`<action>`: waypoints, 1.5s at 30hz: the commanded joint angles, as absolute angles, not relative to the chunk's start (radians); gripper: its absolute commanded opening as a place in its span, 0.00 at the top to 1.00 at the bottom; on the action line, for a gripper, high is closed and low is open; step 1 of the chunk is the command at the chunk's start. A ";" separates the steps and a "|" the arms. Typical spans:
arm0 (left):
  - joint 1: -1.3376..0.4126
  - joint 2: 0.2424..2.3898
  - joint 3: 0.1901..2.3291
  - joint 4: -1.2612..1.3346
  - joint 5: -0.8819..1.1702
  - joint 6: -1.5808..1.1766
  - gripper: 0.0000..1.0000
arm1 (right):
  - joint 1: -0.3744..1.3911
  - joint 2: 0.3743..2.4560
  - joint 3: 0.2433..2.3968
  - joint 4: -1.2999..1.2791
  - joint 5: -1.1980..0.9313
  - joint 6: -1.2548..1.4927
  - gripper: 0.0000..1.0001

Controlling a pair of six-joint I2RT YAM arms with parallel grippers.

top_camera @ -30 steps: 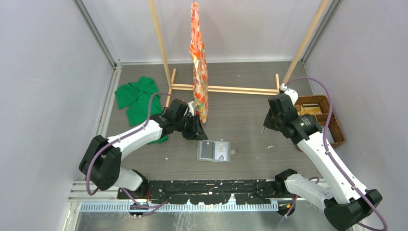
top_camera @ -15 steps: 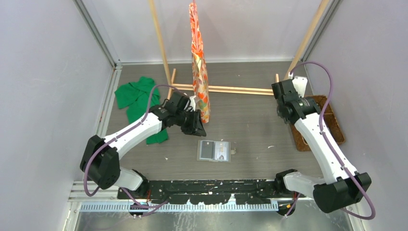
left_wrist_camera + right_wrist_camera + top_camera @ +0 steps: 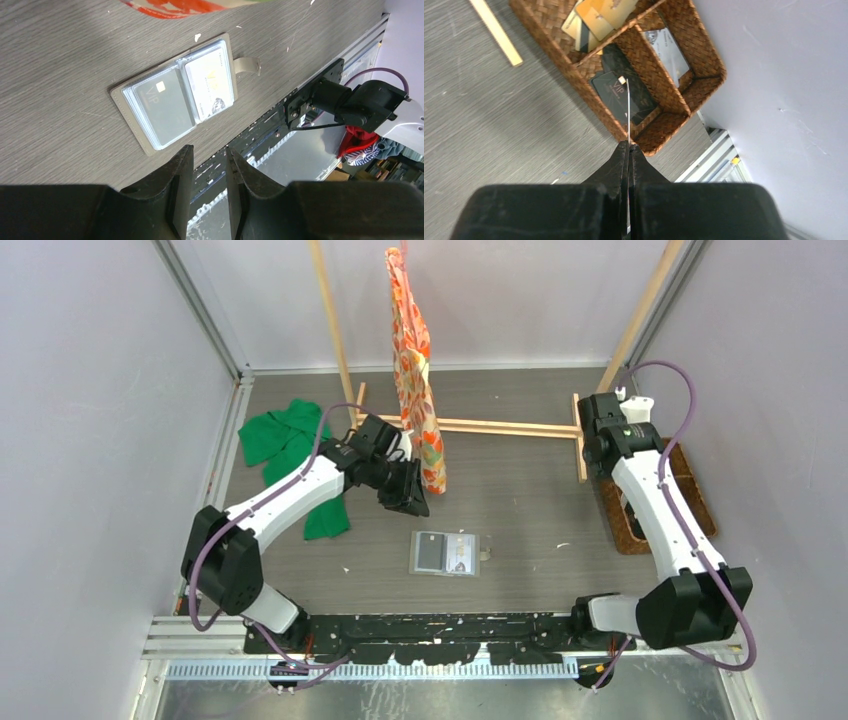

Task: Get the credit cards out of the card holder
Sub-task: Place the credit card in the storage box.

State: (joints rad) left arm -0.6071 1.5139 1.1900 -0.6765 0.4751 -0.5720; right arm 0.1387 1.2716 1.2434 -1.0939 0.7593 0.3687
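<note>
The card holder [image 3: 445, 553] lies opened flat on the table [image 3: 520, 490], centred and toward the near edge, with one card in each of its two side-by-side pockets. The left jaws hang behind and left of it. A rack base [image 3: 500, 427] stands behind centre, and a hanging cloth [image 3: 415, 370] hangs over its left part. A second cloth [image 3: 285, 445] lies far left. The basket [image 3: 700, 505] sits at the right edge with cards [image 3: 624, 95] in three compartments. The right jaws hold one card [image 3: 628, 115] edge-on above it.
</note>
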 commanded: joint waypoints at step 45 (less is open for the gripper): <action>-0.602 1.337 1.026 -0.627 0.707 -0.480 0.69 | -0.141 1.333 1.070 -0.578 0.899 -0.411 0.99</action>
